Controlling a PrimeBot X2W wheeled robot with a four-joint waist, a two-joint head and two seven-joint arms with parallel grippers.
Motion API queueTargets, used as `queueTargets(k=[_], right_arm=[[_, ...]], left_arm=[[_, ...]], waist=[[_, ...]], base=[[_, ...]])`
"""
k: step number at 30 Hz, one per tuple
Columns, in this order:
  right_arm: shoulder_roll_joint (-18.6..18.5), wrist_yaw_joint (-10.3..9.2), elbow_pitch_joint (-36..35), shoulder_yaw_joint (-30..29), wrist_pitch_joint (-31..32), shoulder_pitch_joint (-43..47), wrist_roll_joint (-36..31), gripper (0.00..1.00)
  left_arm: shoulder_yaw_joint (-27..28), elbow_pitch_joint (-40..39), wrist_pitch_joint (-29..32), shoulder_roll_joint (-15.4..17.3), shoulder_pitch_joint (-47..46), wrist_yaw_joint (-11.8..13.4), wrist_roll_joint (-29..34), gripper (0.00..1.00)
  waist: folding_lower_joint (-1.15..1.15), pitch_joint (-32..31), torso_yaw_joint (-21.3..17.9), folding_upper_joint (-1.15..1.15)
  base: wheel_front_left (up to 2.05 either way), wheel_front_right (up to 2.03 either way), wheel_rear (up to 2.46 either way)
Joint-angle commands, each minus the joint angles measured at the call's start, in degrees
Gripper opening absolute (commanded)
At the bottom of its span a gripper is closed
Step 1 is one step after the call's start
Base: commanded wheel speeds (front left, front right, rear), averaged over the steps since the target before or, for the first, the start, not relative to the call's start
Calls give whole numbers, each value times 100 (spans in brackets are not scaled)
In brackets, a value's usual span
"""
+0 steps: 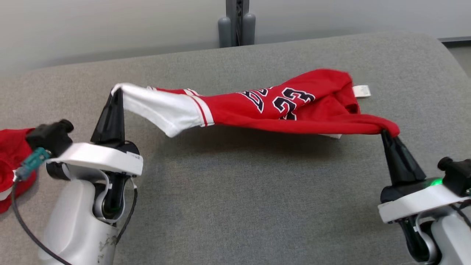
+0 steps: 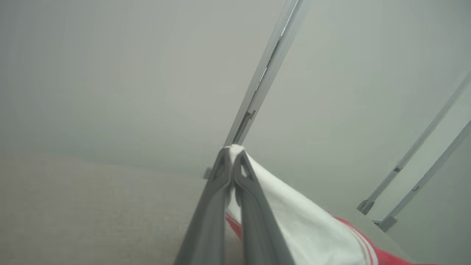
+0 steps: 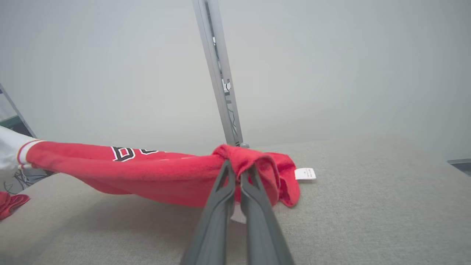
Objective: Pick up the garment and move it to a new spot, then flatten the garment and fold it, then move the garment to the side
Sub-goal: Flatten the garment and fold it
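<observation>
The garment is a red jersey with a white sleeve and the number 23. It hangs stretched between my two grippers above the grey table, its far part resting on the cloth surface. My left gripper is shut on the white sleeve end. On the other side, my right gripper is shut on a bunched red edge. In the right wrist view the red body sags to the left, with a white label beside it.
Another red cloth lies at the table's left edge, by my left arm. A grey post rises behind the table's far edge, against a pale wall.
</observation>
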Motion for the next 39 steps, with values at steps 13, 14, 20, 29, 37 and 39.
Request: queueTargets(k=[13,14,20,29,37,39], right_arm=[[-903,3,-834,-181,4,-802,329,0],[-1006,3,-849,-163,4,-918,352,0],[-1475,3,-879,-65,42,-1687,423,0],[-1828,3,-890,167,265,-2655,361,0],[-1764,3,-610,434,505,-2936,562,0],[-1714,3,-418,544,590,-3110,605,0]], left_arm=[[46,-2084,1311,217,-539,88,-1316,0],[66,-2172,1406,223,-639,126,-1382,0],[105,-2560,1886,284,-1264,250,-1691,0],[160,-2857,2151,443,-2014,460,-1624,0],[154,-2702,2375,443,-2218,716,-1696,0],[137,-2496,2376,467,-2362,725,-1642,0]], waist=[[0,-498,16,0],[0,-525,13,0],[0,-683,8,0],[0,-802,34,0],[0,-628,76,0],[0,-477,92,0]], base=[[0,0,0],[0,0,0],[0,0,0],[0,0,0],[0,0,0],[0,0,0]])
